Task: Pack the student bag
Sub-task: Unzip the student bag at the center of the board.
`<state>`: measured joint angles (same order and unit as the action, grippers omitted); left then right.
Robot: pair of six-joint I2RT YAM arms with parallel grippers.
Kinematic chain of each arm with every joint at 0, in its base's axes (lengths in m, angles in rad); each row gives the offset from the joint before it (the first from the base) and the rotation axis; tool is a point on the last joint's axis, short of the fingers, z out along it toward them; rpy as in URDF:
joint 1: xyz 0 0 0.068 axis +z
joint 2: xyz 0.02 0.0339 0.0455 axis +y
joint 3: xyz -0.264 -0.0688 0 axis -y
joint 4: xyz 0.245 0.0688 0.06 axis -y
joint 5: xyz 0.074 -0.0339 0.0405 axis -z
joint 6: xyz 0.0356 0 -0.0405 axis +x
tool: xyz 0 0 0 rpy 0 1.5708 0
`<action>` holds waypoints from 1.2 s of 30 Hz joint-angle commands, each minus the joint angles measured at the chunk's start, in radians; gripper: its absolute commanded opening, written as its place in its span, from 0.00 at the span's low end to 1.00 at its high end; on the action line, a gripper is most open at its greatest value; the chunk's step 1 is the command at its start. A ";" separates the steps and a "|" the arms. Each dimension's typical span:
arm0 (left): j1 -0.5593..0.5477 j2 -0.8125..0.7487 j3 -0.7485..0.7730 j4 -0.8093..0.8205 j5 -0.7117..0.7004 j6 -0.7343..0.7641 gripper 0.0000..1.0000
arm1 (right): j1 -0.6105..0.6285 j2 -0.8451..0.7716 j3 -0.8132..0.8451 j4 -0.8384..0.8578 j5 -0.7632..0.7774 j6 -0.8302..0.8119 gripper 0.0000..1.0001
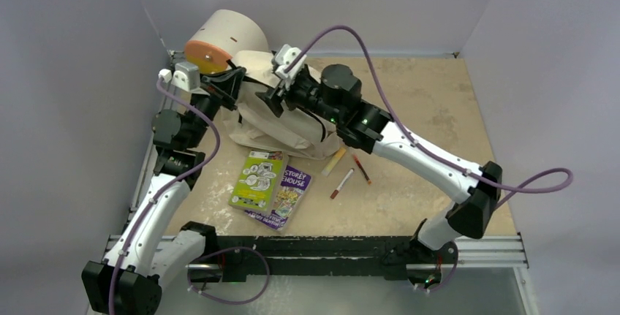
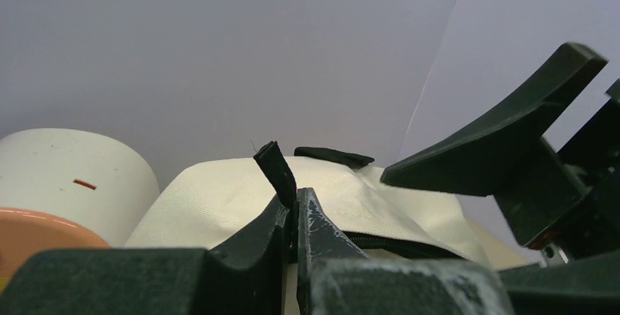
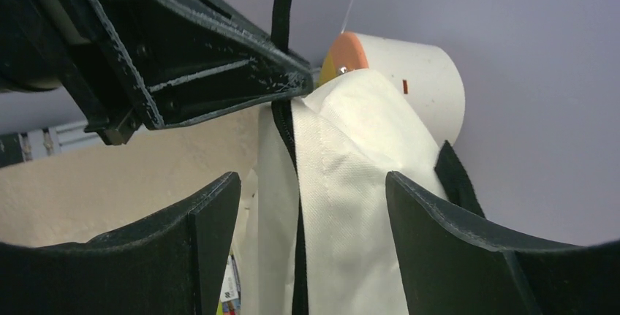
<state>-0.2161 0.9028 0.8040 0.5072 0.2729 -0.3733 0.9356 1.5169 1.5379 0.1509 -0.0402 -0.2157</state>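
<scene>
The cream student bag (image 1: 281,121) lies at the back of the table, with a black zipper (image 2: 409,244). My left gripper (image 1: 235,80) is shut on a black zipper pull tab (image 2: 276,171) at the bag's top left and holds it up. The tab also shows in the right wrist view (image 3: 281,19). My right gripper (image 1: 274,96) is open, its fingers (image 3: 208,220) on either side of the bag's cream top fold (image 3: 343,205) and zipper line. Two books (image 1: 257,177) (image 1: 289,194) and pens (image 1: 341,183) lie in front of the bag.
A cream-and-orange cylindrical drawer unit (image 1: 223,41) stands behind the bag at the back left, close to my left gripper. A beige stick (image 1: 334,161) and a red pen (image 1: 361,169) lie right of the books. Grey walls close in the left, back and right.
</scene>
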 commanded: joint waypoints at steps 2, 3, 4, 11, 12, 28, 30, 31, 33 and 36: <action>0.003 -0.016 -0.008 0.096 -0.036 -0.064 0.00 | 0.018 0.063 0.142 -0.067 0.037 -0.130 0.76; 0.003 -0.016 -0.010 0.100 -0.038 -0.068 0.00 | 0.019 0.079 0.160 -0.078 0.046 -0.145 0.76; 0.003 -0.017 -0.012 0.104 -0.039 -0.070 0.00 | 0.021 0.095 0.178 -0.087 0.061 -0.161 0.76; 0.003 -0.015 -0.018 0.118 -0.043 -0.086 0.00 | 0.031 0.188 0.262 -0.114 0.142 -0.218 0.73; 0.003 -0.015 -0.017 0.119 -0.044 -0.089 0.00 | 0.034 0.196 0.267 -0.109 0.158 -0.224 0.71; 0.003 -0.023 -0.083 0.093 -0.303 -0.287 0.00 | 0.043 0.124 0.130 0.094 0.149 -0.151 0.00; 0.003 -0.012 -0.090 0.101 -0.343 -0.315 0.00 | 0.042 0.110 0.112 0.107 0.125 -0.130 0.00; 0.003 -0.006 -0.091 0.102 -0.362 -0.327 0.00 | 0.042 0.105 0.105 0.111 0.122 -0.120 0.00; 0.003 0.005 -0.090 0.102 -0.394 -0.339 0.00 | 0.042 0.095 0.096 0.117 0.131 -0.076 0.00; 0.003 0.015 -0.097 0.100 -0.438 -0.340 0.00 | 0.043 0.091 0.100 0.114 0.176 -0.009 0.00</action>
<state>-0.2184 0.9089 0.7197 0.5632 -0.0410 -0.6754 0.9798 1.6768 1.6245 0.1699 0.1070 -0.3313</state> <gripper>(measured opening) 0.021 0.041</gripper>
